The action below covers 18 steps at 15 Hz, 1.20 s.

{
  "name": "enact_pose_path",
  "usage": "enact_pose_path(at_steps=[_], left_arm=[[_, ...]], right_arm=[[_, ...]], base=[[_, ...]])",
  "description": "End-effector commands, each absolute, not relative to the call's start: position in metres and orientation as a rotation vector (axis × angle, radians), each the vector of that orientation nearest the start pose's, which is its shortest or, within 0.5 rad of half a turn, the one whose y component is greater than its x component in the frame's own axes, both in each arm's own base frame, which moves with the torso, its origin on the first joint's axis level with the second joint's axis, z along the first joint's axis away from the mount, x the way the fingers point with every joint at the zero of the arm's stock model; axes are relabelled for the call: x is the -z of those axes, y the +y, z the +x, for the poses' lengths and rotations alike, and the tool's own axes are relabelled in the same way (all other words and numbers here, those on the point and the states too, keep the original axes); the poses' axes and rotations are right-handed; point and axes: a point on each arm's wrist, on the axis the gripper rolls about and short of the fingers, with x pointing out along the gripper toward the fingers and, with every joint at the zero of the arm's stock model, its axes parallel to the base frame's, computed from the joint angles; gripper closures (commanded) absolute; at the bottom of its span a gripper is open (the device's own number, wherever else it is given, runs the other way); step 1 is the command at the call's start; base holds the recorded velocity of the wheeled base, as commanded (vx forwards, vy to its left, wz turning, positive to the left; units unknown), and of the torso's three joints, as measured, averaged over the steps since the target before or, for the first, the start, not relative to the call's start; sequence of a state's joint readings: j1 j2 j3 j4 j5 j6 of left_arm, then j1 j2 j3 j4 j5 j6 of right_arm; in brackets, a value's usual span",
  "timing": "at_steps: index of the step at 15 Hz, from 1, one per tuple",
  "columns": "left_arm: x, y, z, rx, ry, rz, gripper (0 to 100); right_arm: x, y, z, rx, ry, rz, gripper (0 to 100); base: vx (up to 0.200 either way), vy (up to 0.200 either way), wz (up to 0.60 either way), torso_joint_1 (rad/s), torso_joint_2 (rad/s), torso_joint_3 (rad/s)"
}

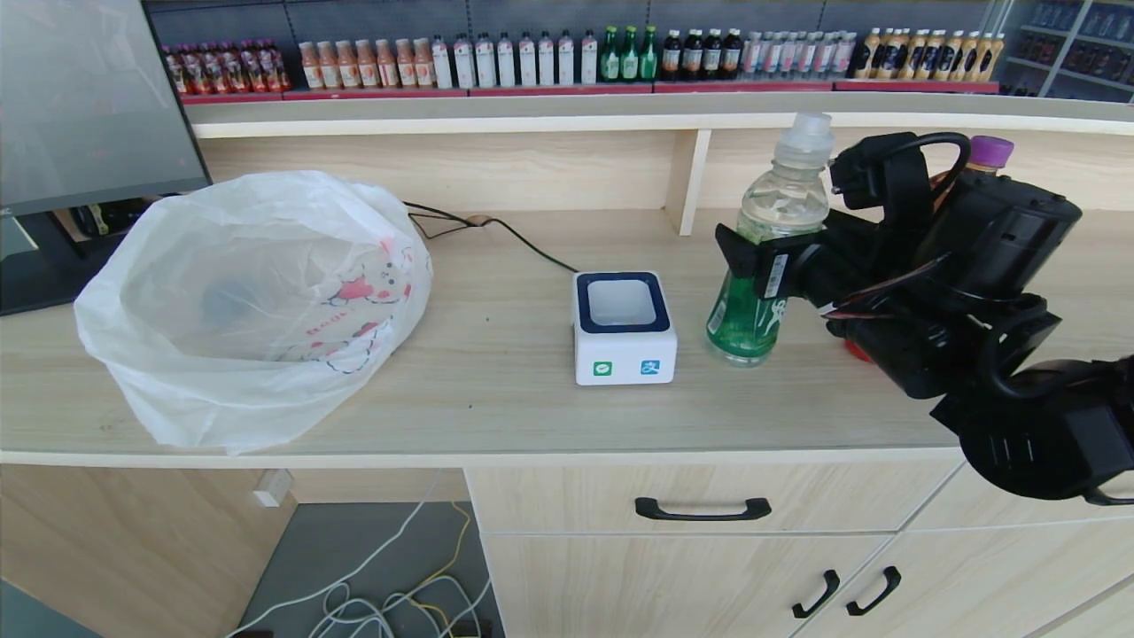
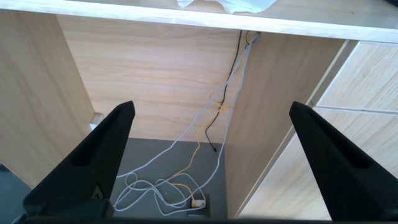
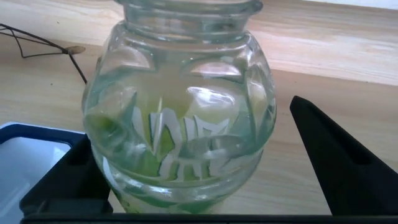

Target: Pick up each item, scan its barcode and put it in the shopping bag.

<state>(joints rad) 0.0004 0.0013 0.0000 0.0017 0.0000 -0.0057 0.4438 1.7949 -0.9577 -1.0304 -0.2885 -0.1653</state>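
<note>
A clear bottle (image 1: pixel 764 266) with a green label and a pale cap stands on the wooden counter (image 1: pixel 496 390), just right of the scanner. My right gripper (image 1: pixel 753 246) is open around its middle, one finger on each side. In the right wrist view the bottle's shoulder (image 3: pixel 180 118) sits between the two dark fingers (image 3: pixel 348 168), with a gap on one side. The white scanner (image 1: pixel 624 326) with a blue-rimmed window sits mid-counter. The white plastic shopping bag (image 1: pixel 252 301) lies open at the left. My left gripper (image 2: pixel 211 112) hangs open and empty below the counter edge.
A purple-capped bottle (image 1: pixel 990 152) stands behind the right arm, and something red (image 1: pixel 855 351) shows under it. A dark monitor (image 1: pixel 89 97) is at the far left, and a black cable (image 1: pixel 496 226) runs to the scanner. Drawers (image 1: pixel 700 509) and floor cables (image 2: pixel 186 186) lie below.
</note>
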Motion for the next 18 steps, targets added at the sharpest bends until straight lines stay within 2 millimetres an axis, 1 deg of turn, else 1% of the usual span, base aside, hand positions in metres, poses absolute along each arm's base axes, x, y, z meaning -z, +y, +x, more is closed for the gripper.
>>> enact_pose_path(at_steps=[1, 5, 6, 11, 18], left_arm=[[-0.075, 0.0, -0.023, -0.002, 0.003, -0.006, 0], [-0.075, 0.0, -0.023, 0.0, 0.003, -0.006, 0], [-0.075, 0.0, -0.023, 0.0, 0.003, -0.006, 0], [-0.075, 0.0, -0.023, 0.0, 0.003, -0.006, 0], [-0.075, 0.0, -0.023, 0.0, 0.003, -0.008, 0]], right_arm=[[-0.236, 0.139, 0.308, -0.138, -0.201, -0.092, 0], [-0.234, 0.14, 0.308, -0.143, -0.197, -0.091, 0], [-0.234, 0.14, 0.308, -0.144, -0.196, -0.092, 100], [-0.235, 0.14, 0.307, -0.152, -0.196, -0.063, 100], [-0.243, 0.135, 0.297, -0.151, -0.219, -0.054, 100]], base=[[0.0, 0.0, 0.0, 0.0, 0.0, 0.0], [0.0, 0.0, 0.0, 0.0, 0.0, 0.0], [0.0, 0.0, 0.0, 0.0, 0.0, 0.0], [0.0, 0.0, 0.0, 0.0, 0.0, 0.0], [0.0, 0.0, 0.0, 0.0, 0.0, 0.0]])
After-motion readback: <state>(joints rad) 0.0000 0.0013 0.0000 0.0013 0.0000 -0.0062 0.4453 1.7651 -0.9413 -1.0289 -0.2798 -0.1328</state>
